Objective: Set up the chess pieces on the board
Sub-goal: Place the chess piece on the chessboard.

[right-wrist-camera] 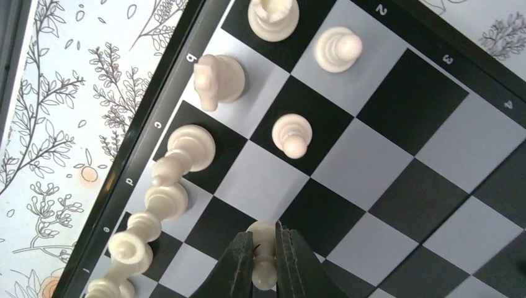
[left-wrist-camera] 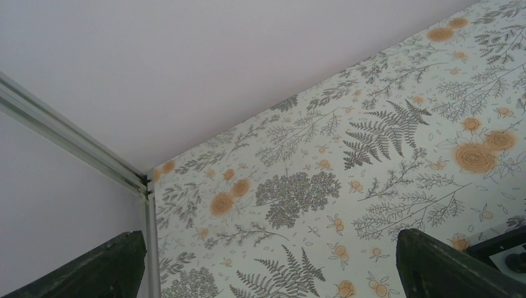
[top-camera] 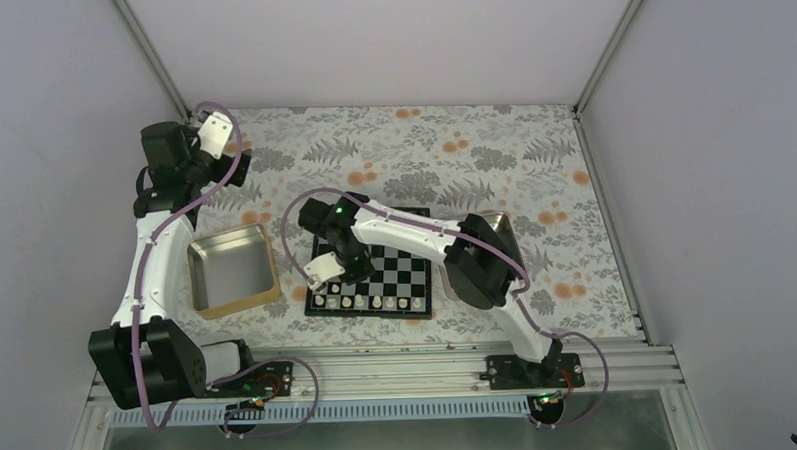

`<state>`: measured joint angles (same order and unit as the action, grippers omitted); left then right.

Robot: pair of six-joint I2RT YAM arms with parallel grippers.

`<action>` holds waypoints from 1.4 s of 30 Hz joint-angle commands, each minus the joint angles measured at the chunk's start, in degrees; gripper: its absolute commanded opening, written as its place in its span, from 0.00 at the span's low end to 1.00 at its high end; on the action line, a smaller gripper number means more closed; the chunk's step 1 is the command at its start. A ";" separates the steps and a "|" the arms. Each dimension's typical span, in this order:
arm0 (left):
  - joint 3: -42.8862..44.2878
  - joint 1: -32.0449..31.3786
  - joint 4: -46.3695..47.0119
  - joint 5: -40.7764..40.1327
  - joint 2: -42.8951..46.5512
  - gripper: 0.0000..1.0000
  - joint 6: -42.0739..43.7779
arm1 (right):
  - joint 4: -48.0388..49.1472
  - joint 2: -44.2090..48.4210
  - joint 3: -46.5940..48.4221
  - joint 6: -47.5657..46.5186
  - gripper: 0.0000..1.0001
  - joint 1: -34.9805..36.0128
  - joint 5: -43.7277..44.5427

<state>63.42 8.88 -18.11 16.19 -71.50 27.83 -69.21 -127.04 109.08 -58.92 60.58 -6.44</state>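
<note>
Pawn placement is the step in hand, by my reading. The right end effector (right-wrist-camera: 265,245) is clamped on a cream pawn (right-wrist-camera: 265,278), its fingers pinching the pawn's waist. It hangs low over the board (right-wrist-camera: 406,96), in the 2nd row in from the lettered rim. I cannot tell whether the base touches a square.

2 standing pawns (right-wrist-camera: 293,133) already occupy that row toward the numbered rim, and there is a bare light square between them and the held one. The back row (right-wrist-camera: 189,149) lines the lettered rim, with the rook, knight and bishop shapes clear and taller pieces further along.

Next, I judge, the pawn wants seating flat in the middle of its square. Then a small release and a straight lift, because the back row stands just beside the fingers and would tip at a brush.

The pawn is glossy cream with a round head, a ringed collar and a flared base. It is narrower than its square. The board shows black and silver squares inside a black rim with white letters and numerals.

The left end effector (left-wrist-camera: 268,248) is well apart from the board, off its far-left corner. Its fingers are spread wide with nothing between them, only floral table (top-camera: 472,152) below. A tray (top-camera: 239,308) sits just beside the board's left rim.
</note>
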 commanded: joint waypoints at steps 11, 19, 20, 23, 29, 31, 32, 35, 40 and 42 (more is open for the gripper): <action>0.87 0.34 0.45 1.14 0.93 1.00 -0.03 | 3.36 -0.97 -1.45 -0.94 0.11 1.65 -4.17; 0.74 0.35 0.63 1.17 1.02 1.00 0.03 | 2.68 -1.88 -1.41 -1.11 0.13 1.65 -4.02; 0.71 0.34 0.62 1.14 1.05 1.00 0.03 | 2.68 -1.85 -1.57 -1.14 0.13 1.65 -3.98; 0.58 0.34 0.64 1.23 0.99 1.00 0.02 | 2.82 -1.96 -1.87 -1.08 0.13 1.58 -4.01; 0.58 0.40 0.62 1.18 1.08 1.00 0.03 | 2.88 -2.17 -2.27 -1.33 0.19 1.39 -3.74; 0.55 0.43 0.62 1.16 1.02 1.00 0.03 | 3.16 -2.06 -2.38 -1.18 0.24 1.32 -3.51; 0.56 0.43 0.64 1.13 1.00 1.00 0.03 | 3.58 -1.93 -2.48 -0.95 0.25 1.19 -3.35; 0.60 0.42 0.62 1.13 0.98 1.00 0.02 | 4.58 -0.82 -2.74 -0.50 0.25 0.76 -2.50; 0.81 0.43 0.45 0.97 1.11 1.00 0.03 | 3.31 4.15 -2.84 0.60 0.25 -1.88 -1.24; 0.78 0.43 0.45 1.07 1.15 1.00 0.00 | 1.35 7.49 -3.70 0.83 0.26 -3.62 -1.52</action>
<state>63.42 8.91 -18.11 16.38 -71.50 27.83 -65.43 -127.20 106.37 -59.20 60.12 -8.21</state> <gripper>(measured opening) 0.999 0.255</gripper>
